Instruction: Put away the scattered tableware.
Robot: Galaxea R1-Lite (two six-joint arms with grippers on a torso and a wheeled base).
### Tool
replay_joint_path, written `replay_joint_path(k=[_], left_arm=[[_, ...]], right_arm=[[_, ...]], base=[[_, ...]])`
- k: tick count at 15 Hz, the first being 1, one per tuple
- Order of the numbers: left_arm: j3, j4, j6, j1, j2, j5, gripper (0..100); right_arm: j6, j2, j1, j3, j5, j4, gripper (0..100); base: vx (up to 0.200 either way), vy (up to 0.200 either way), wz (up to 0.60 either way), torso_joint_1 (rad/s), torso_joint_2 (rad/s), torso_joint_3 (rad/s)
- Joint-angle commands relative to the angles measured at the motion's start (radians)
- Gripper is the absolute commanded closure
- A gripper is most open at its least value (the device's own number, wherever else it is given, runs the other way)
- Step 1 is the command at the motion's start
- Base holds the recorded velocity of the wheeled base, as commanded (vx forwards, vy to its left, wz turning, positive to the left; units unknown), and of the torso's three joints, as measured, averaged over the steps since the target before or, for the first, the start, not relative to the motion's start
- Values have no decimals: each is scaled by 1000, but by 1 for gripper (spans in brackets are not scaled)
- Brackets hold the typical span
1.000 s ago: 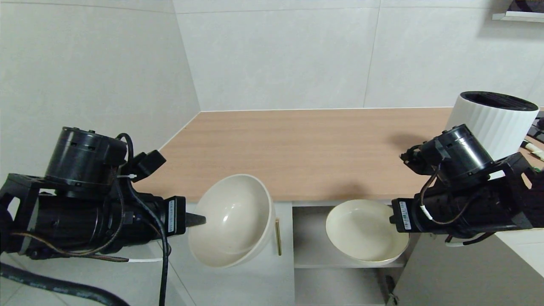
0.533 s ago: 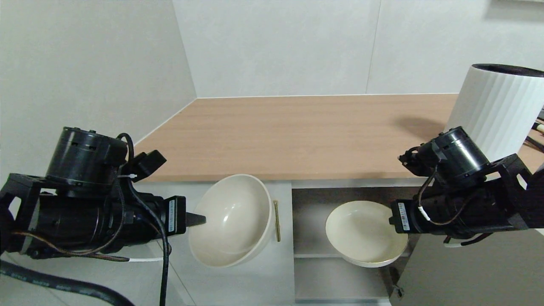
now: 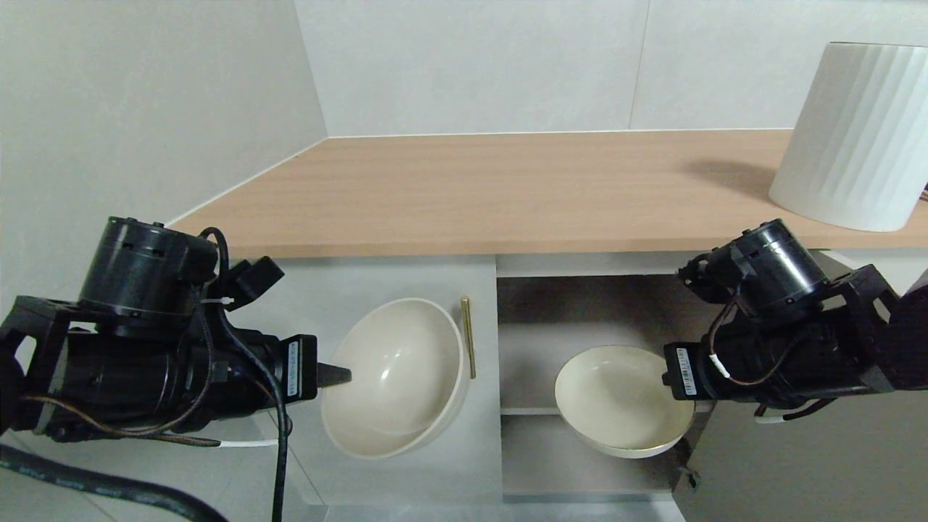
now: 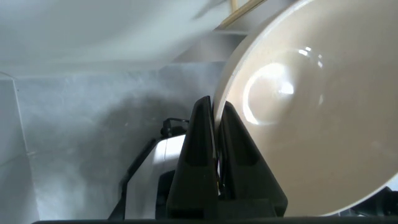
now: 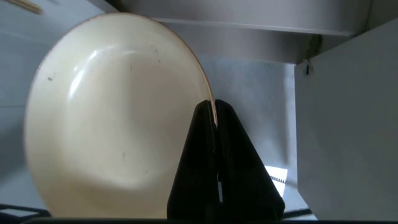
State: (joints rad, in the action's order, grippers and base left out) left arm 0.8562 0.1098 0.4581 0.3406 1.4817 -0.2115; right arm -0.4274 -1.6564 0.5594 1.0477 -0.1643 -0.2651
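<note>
**Two bowls held in front of the open cabinet; the view has dropped**

Compared with the earlier frames, the whole head view has shifted. The wooden counter (image 3: 507, 188) and the white ribbed container (image 3: 859, 138) now sit higher in the frame, and more of the open cabinet compartment (image 3: 533, 341) shows below the counter edge. This is a move of the camera. Both arms and their bowls keep nearly the same places in the frame.

The deep bowl (image 3: 395, 377) sits lower centre-left, in front of the closed cabinet door (image 3: 406, 279), just left of the door's thin gold handle (image 3: 468, 337). It is tipped steeply on its side, with its opening turned up toward the camera. Being round, it has no long axis.

The shallow bowl (image 3: 623, 399) sits lower centre-right, before the open compartment. It is tilted more gently, with its opening facing up and toward the frame's left.

The left gripper (image 3: 346, 375) is pinched on the deep bowl's left rim. In the left wrist view its gripper (image 4: 214, 124) has both fingers pressed close on either side of the rim of the deep bowl (image 4: 311, 112).

The right gripper (image 3: 668, 377) clamps the shallow bowl's right rim. The right wrist view shows its gripper (image 5: 214, 115) with the fingers tight on the edge of the shallow bowl (image 5: 118, 118).
</note>
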Motion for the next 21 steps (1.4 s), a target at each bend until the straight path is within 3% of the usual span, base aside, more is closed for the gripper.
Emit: replay_joint_path(k=[1,10,14,21], left_arm=[[0,1,1,0,2,0,100],[0,1,1,0,2,0,100],[0,1,1,0,2,0,100],[0,-1,1,0,9,0,100]], right_arm=[[-1,-2,1,0,0,0,100],[-1,-59,-15,3,0,18,100],[-7,-256,-65,5,0,130,100],[-30,-577,-125,12,-29,449,100]], base=[[0,0,0,-110,447,334],[0,0,0,-16,91,66],[0,0,0,0,0,0],[0,0,0,0,0,0]])
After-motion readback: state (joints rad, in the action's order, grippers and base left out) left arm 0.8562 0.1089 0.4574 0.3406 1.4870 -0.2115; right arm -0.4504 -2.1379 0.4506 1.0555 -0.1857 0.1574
